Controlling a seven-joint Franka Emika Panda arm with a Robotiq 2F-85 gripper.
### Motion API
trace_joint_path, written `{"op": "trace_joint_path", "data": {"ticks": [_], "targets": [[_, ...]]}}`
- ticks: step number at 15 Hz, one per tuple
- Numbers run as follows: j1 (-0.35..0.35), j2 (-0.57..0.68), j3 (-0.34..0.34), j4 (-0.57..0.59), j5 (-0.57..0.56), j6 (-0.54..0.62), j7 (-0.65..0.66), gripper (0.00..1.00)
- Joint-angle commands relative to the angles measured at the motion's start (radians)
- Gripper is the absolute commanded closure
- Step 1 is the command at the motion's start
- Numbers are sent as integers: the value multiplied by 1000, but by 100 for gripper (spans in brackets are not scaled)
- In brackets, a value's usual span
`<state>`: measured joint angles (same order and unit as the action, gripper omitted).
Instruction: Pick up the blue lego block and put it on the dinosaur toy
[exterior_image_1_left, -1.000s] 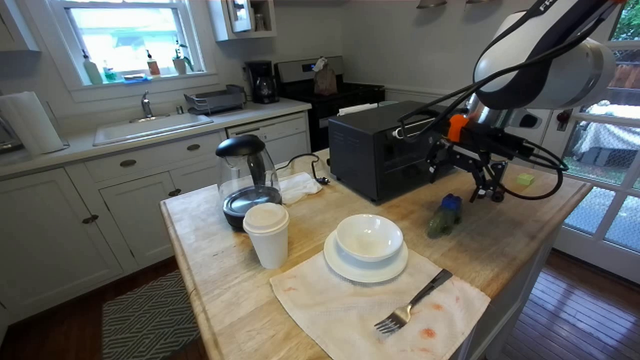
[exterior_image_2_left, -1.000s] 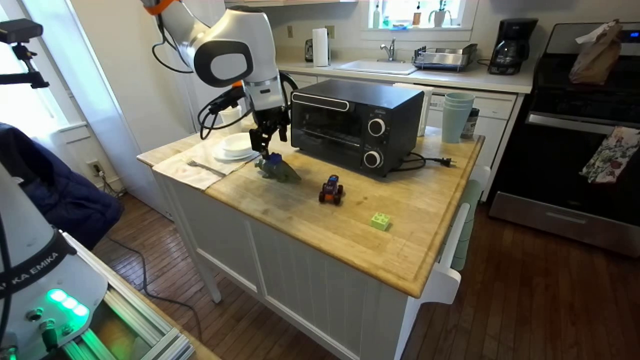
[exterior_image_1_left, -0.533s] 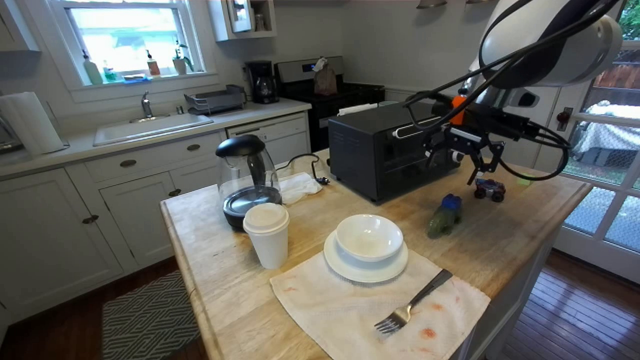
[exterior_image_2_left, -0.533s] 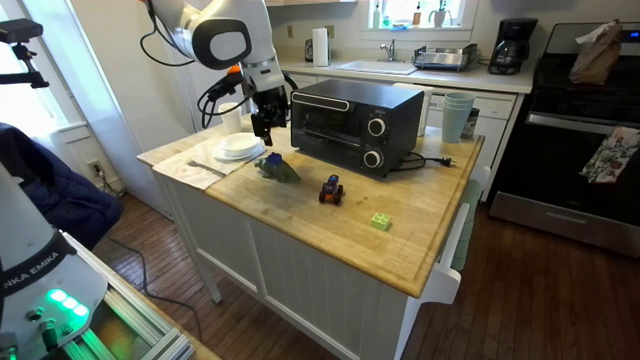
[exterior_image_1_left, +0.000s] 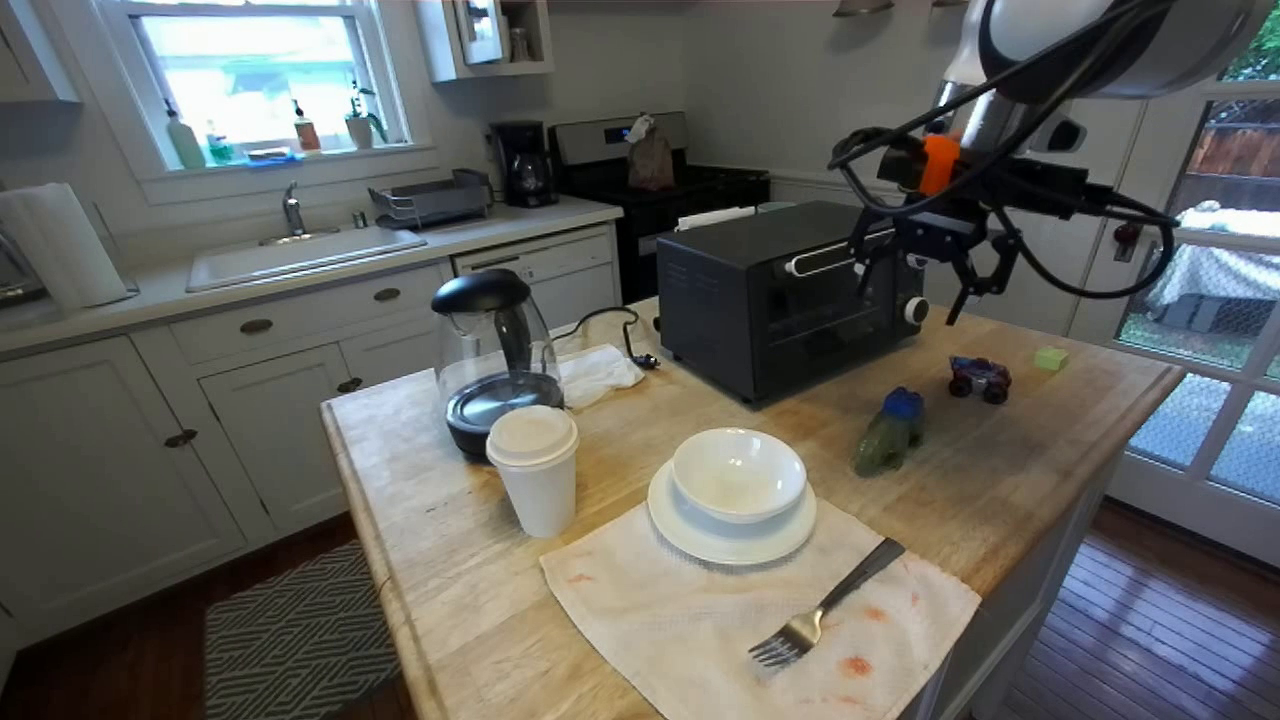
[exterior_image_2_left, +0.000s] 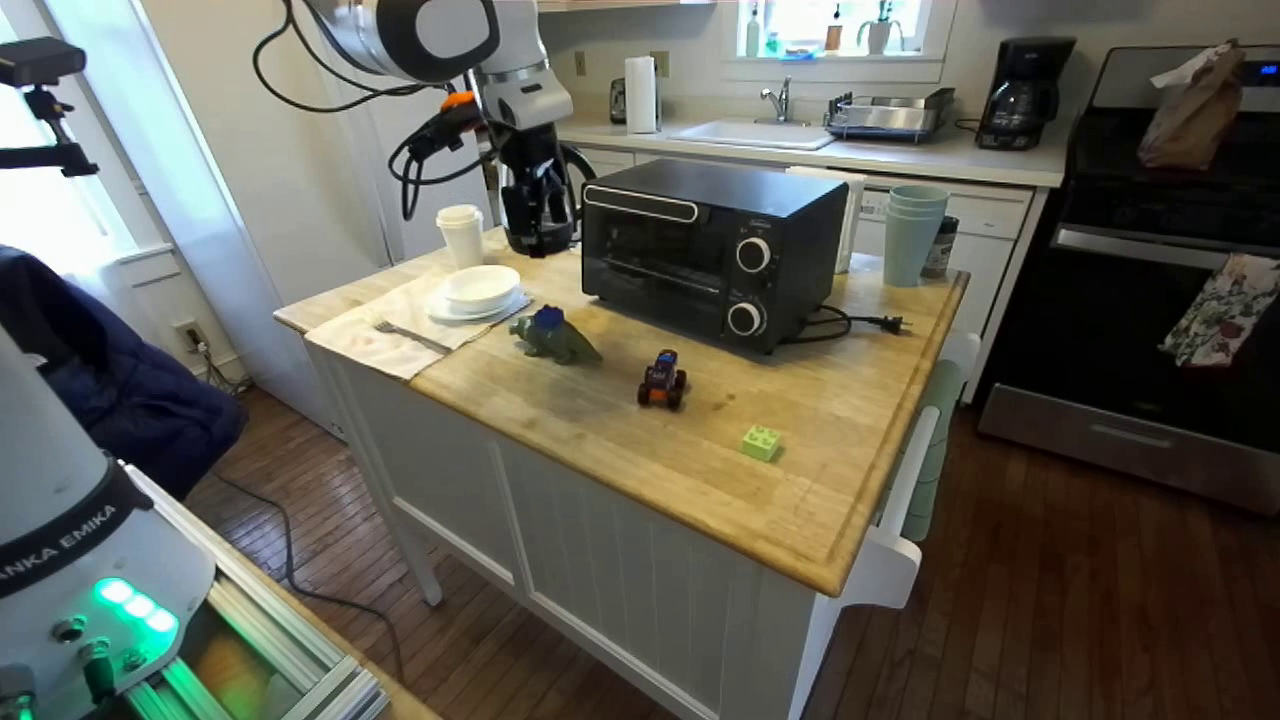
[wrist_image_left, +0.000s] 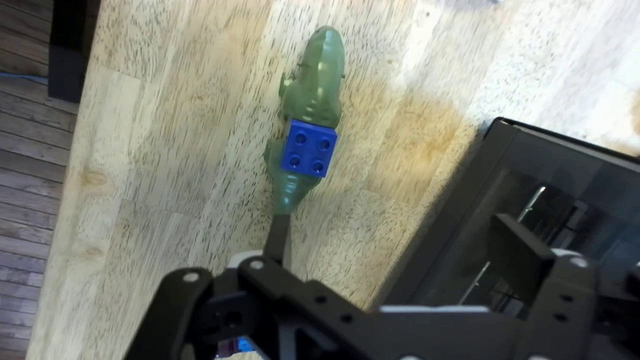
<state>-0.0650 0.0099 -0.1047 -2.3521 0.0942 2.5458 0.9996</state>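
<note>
The blue lego block (wrist_image_left: 309, 148) sits on the back of the green dinosaur toy (wrist_image_left: 320, 70) in the wrist view, its studs facing up. In both exterior views the blue lego block (exterior_image_1_left: 903, 403) (exterior_image_2_left: 548, 317) rests on top of the dinosaur toy (exterior_image_1_left: 885, 445) (exterior_image_2_left: 560, 343), which stands on the wooden table. My gripper (wrist_image_left: 392, 220) is open, its two fingers wide apart with nothing between them. In both exterior views the gripper (exterior_image_1_left: 907, 303) (exterior_image_2_left: 540, 245) hangs well above the toy and block, apart from them, beside the toaster oven.
The black toaster oven (exterior_image_1_left: 760, 300) stands close beside the gripper. A toy truck (exterior_image_2_left: 662, 379) and a light green block (exterior_image_2_left: 761, 442) lie on the table (exterior_image_2_left: 640, 450). A white bowl (exterior_image_1_left: 739, 475) on a plate, a fork (exterior_image_1_left: 825, 605), a white cup (exterior_image_1_left: 535, 475) and a glass kettle (exterior_image_1_left: 500, 365) stand nearby.
My gripper has risen from close by the block and toy to well above them, with nothing in it. The blue block and the dinosaur toy have stayed in place.
</note>
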Motion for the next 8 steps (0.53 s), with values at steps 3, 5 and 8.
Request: {"op": "trace_joint_path", "data": {"ticks": [3, 5, 8], "targets": [[-12, -70, 7, 25, -30, -102, -93, 0], [-15, -90, 7, 33, -34, -141, -133, 0], [-21, -122, 11, 38, -49, -192, -183, 0]]}}
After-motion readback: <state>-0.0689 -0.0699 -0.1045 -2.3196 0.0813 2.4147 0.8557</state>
